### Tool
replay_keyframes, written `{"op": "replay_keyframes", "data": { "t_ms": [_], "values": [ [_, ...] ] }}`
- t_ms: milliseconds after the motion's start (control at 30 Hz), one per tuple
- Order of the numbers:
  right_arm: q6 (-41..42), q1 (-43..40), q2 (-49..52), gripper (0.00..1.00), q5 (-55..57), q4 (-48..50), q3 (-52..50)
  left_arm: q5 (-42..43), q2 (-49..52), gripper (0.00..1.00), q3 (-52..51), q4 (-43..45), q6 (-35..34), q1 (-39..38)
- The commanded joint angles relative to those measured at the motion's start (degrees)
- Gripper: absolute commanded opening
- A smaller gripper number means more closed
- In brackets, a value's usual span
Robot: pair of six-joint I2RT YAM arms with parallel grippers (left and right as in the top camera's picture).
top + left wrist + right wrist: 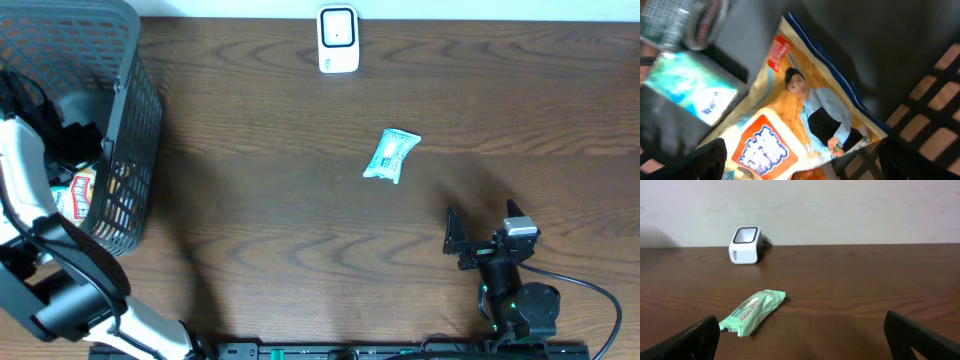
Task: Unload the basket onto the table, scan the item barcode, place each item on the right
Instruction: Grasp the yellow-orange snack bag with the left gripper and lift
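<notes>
Snack bag (805, 125) under left gripper (800, 162), jaws wide, empty; right gripper (800, 337) open, idle. Scanner (338, 39) unused; nothing scanned yet.

one scanner (338, 39), one green packet (391, 155), one basket (120, 60) — two arms.

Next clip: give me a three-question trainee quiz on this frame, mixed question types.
1. True or false: the green snack packet lies inside the mesh basket.
2. Which arm reaches into the basket? A left, B right.
3. Fill in: the white barcode scanner stands near the table's ___ edge, seen from the robot.

Key: 1 false, it lies on the table. 2 A; the left gripper hangs over an orange snack bag, jaws open. 3 far.
</notes>
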Motion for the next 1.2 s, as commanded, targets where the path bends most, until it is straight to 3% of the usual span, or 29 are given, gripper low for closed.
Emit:
{"op": "replay_keyframes", "data": {
  "t_ms": [0,533,633,700,800,900,1000,1167],
  "values": [
    [-0.68,-0.13,-0.31,0.99,0.28,-0.26,-0.07,-0.13,1.49,0.95,-2.16,1.03,3.65,0.24],
    [-0.68,-0.13,-0.31,0.99,0.28,-0.26,-0.07,-12.11,2.58,0.94,-15.19,15.26,3.56,0.24],
    [-0.68,-0.13,-0.31,0.99,0.28,-0.26,-0.07,-12.09,2.58,0.81,-15.63,15.89,2.91,0.24],
    [-0.68,-0.13,-0.31,0.99,0.26,-0.26,-0.07,-12.07,2.58,0.63,-15.65,15.93,2.86,0.24],
    [-0.68,-0.13,-0.31,0.99,0.28,-0.26,-0.07,-11.87,2.58,0.46,-15.65,16.39,-0.55,0.24],
    [-0.68,-0.13,-0.31,0.99,0.26,-0.26,-0.07,-10.67,2.58,0.08,-15.63,16.50,-1.18,0.24],
    [-0.68,-0.13,-0.31,0.99,0.28,-0.26,-0.07,-9.86,1.66,0.07,-15.32,16.41,-2.08,0.24],
    [-0.68,-0.13,-0.31,0.99,0.28,-0.26,-0.07,-9.88,-3.89,0.07,-12.68,14.86,-9.92,0.24]
  ]
}}
